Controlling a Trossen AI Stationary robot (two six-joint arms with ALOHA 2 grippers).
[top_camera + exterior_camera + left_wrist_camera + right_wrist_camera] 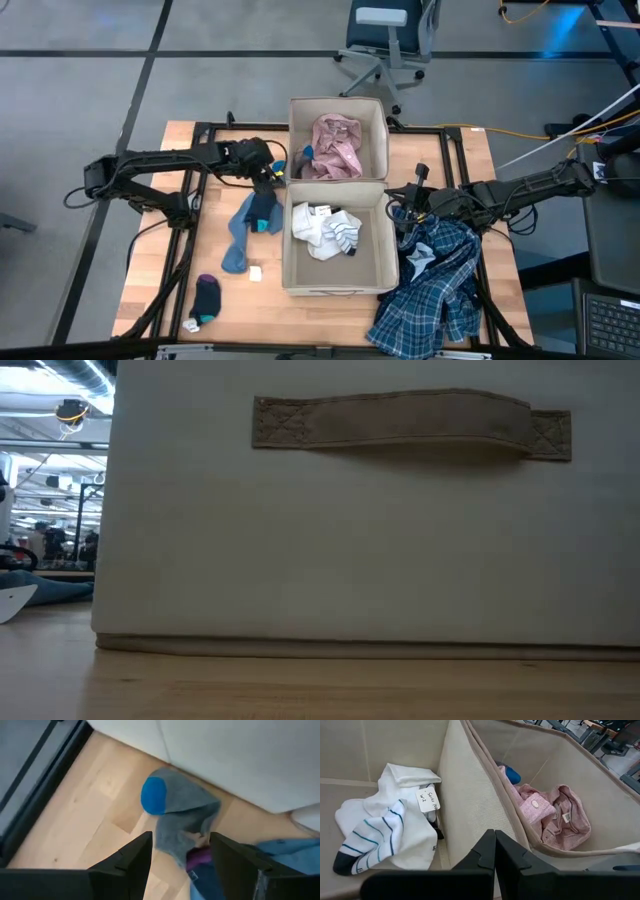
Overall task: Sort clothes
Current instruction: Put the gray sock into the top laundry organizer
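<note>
A grey sock with a blue tip (175, 820) lies on the table against the bins' left walls, over blue and teal socks (250, 215). My left gripper (268, 177) is open, with one finger on either side of the grey sock (177, 855). A dark sock (207, 296) lies near the table's front left. A pink shirt (335, 145) lies in the far bin (296, 110). White striped garments (325, 230) lie in the near bin (290, 270). A blue-white plaid shirt (435, 290) lies at the near right. My right gripper (405, 197) is shut and empty at the near bin's right rim. My left gripper's open fingers (132, 857) come from above at the grey sock's crumpled end (180, 845), which lies on the table between them. I cannot tell whether they touch it.
The two beige bins stand one behind the other in the table's middle; the near bin's front wall with its handle (400, 420) fills the low view. A small white tag (255, 272) lies on the wood. An office chair (385, 40) stands beyond the table's far edge.
</note>
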